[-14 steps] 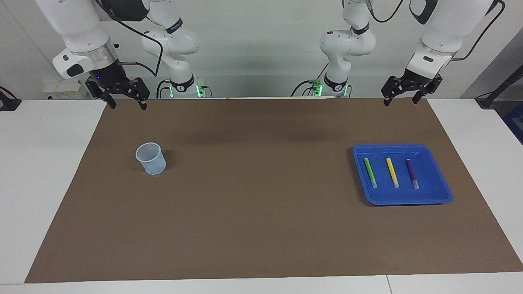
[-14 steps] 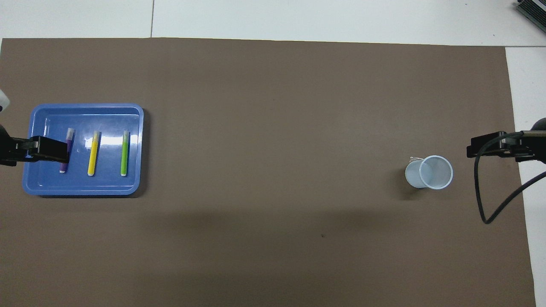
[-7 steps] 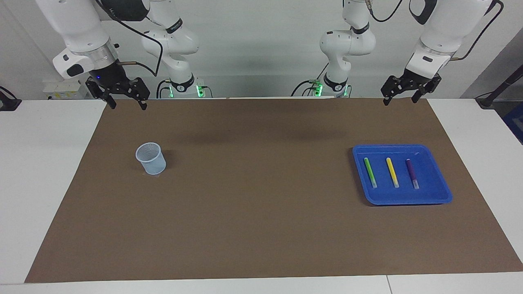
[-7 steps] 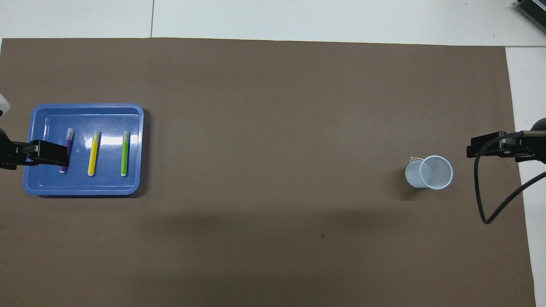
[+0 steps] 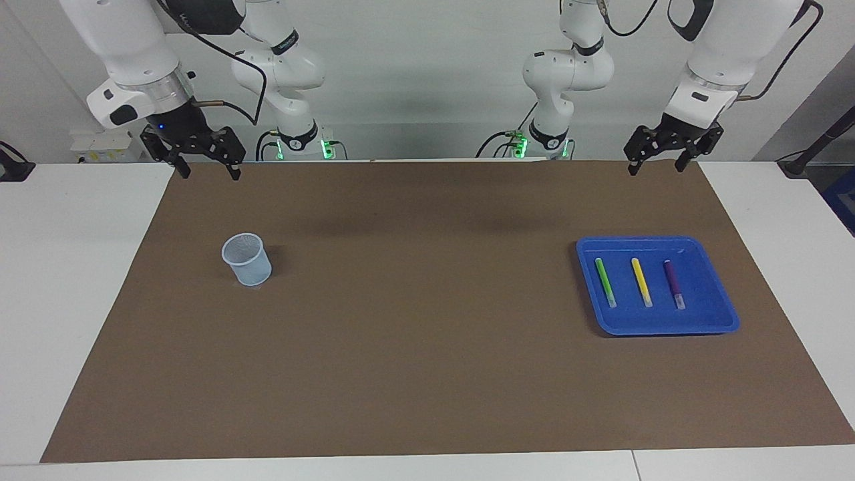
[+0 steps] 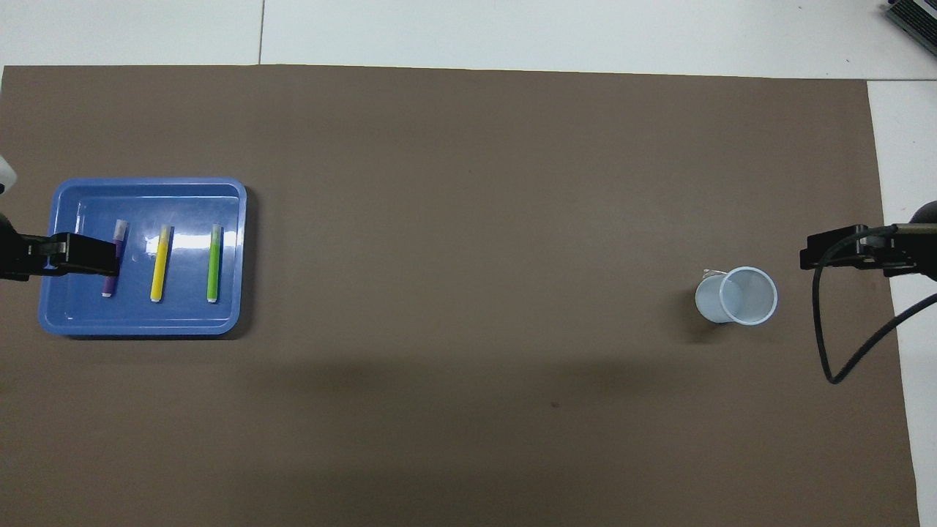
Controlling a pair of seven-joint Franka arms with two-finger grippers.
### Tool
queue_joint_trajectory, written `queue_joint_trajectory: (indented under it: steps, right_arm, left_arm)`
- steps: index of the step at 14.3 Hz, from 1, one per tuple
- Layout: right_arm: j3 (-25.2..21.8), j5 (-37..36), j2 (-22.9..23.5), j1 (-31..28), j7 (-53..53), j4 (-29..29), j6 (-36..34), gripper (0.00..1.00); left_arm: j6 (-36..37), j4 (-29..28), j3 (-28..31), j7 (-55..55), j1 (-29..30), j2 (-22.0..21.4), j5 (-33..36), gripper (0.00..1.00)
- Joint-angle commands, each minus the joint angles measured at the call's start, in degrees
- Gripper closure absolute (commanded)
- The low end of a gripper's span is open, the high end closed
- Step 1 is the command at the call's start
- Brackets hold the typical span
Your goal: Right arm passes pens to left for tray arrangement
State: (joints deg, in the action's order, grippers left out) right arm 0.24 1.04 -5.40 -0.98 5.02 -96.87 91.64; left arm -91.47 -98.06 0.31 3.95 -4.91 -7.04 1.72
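Observation:
Three pens lie side by side in the blue tray [image 5: 727, 315] at the left arm's end of the mat: green [image 5: 606, 282], yellow [image 5: 642, 282] and purple [image 5: 674, 284]. My left gripper [image 5: 656, 168] hangs open and empty, high in the air and clear of the tray. In the overhead view the left gripper [image 6: 80, 255] overlaps the tray's [image 6: 241, 219] outer side and hides part of the purple pen [image 6: 119, 233], beside the yellow [image 6: 159, 262] and green [image 6: 213, 262] pens. My right gripper [image 5: 207, 172] [image 6: 849, 249] hangs open and empty at the other end.
A small pale-blue mesh cup [image 5: 246, 259] [image 6: 736, 295] stands upright on the brown mat [image 5: 414, 321] toward the right arm's end, below and apart from the right gripper. A black cable [image 6: 831, 344] loops down from the right wrist. White tabletop borders the mat.
The left gripper has stayed over the tray's outer side. The right arm, the pens, the tray and the cup have not moved.

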Motion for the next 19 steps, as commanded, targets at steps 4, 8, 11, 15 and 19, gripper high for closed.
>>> queue_joint_trajectory:
  steps: [4, 8, 11, 15, 19]
  right_arm:
    - [0.28, 0.19, -0.58, -0.16, -0.71, -0.51, 1.09, 0.0]
    - [0.28, 0.19, -0.58, -0.69, -0.8, -0.51, 1.17, 0.0]
    - [0.28, 0.19, -0.58, -0.6, -0.8, -0.51, 1.18, 0.0]
    - [0.28, 0.19, -0.58, -0.51, -0.8, -0.51, 1.44, 0.0]
    - [0.28, 0.19, -0.58, -0.6, -0.8, -0.51, 1.61, 0.0]
  left_arm:
    - [1.2, 2.17, -0.75, -0.87, 1.13, 0.62, -0.58, 0.0]
    - [1.38, 2.17, -0.83, -0.96, 1.22, 0.53, -0.58, 0.0]
    - [1.38, 2.26, -0.83, -0.96, 1.22, 0.53, -0.67, 0.0]
    - [1.2, 2.17, -0.66, -1.05, 2.0, 0.53, -2.95, 0.0]
    - [1.11, 2.17, -0.66, -1.05, 2.01, 0.44, -3.04, 0.0]
